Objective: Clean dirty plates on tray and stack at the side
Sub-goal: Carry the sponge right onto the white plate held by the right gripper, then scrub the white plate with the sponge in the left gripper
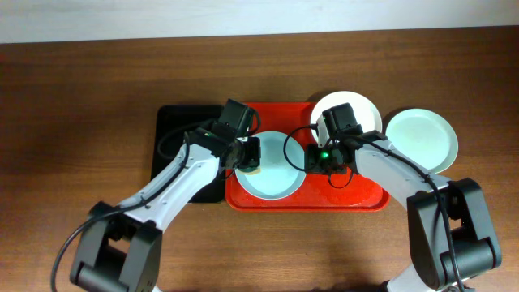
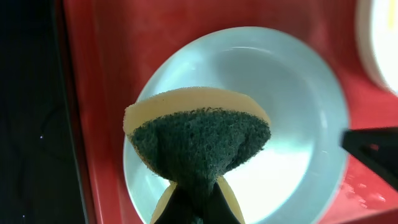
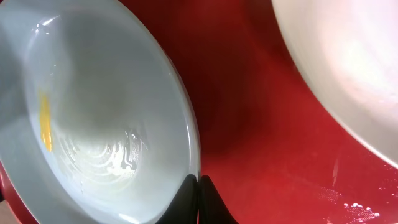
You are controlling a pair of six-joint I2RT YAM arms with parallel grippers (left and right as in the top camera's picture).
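The pale blue plate (image 1: 274, 172) lies in the red tray (image 1: 357, 195). My left gripper (image 1: 248, 154) is shut on a yellow sponge with a green scouring face (image 2: 199, 134) and holds it over the plate's left part (image 2: 267, 81). My right gripper (image 1: 310, 156) is shut on the blue plate's right rim (image 3: 194, 163). A yellow smear (image 3: 45, 121) and wet streaks show inside that plate. The white plate (image 1: 361, 105) sits at the tray's back right corner. The pale green plate (image 1: 422, 139) lies on the table to the right of the tray.
A narrower black tray (image 1: 172, 134) lies against the red tray's left side, under my left arm. Small wet drops (image 3: 354, 208) lie on the tray floor. My right finger (image 2: 373, 146) shows at the plate's edge in the left wrist view.
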